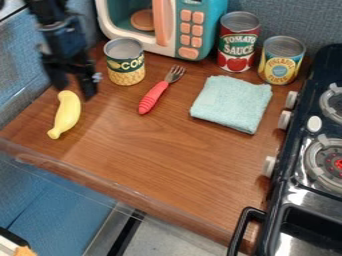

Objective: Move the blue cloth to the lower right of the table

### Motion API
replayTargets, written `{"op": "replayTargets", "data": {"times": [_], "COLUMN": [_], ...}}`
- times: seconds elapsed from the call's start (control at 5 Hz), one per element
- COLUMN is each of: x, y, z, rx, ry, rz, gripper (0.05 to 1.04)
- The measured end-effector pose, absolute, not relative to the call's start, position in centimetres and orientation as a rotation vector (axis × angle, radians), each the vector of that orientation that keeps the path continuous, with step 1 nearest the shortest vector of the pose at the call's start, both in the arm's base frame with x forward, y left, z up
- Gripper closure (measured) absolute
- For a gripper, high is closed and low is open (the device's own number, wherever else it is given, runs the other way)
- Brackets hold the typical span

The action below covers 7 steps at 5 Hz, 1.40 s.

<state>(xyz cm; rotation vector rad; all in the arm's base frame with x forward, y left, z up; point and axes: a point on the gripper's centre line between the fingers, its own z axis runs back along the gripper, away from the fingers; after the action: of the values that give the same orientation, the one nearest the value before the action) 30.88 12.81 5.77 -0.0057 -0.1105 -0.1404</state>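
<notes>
Gripper (75, 91) is hanging near banana (66, 115), jaws standing apart; blue cloth (232, 103) is lying near red-labelled can (238, 42) showing white print.

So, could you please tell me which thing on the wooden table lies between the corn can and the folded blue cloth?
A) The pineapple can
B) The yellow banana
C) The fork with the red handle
C: the fork lies right of the corn can and left of the cloth.
</notes>
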Motion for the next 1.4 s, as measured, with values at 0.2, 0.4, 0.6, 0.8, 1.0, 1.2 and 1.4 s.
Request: {"op": "replayTargets", "data": {"times": [0.2,0.4,0.6,0.8,1.0,1.2,1.4], "x": [34.1,36.8,39.7,42.2,42.8,42.3,40.0], "y": [7.4,2.5,-1.3,-4.4,-5.9,-5.8,-5.5], "z": [7.0,6.3,5.0,3.2,1.5,0.7,0.5], "rx": [0.004,-0.012,-0.023,-0.037,-0.031,-0.029,-0.041], "ry": [-0.155,-0.138,-0.119,-0.102,-0.088,-0.079,-0.054], "rz": [-0.234,-0.248,-0.251,-0.257,-0.276,-0.279,-0.281], "gripper": [0.083,0.083,0.083,0.083,0.083,0.083,0.084]}}
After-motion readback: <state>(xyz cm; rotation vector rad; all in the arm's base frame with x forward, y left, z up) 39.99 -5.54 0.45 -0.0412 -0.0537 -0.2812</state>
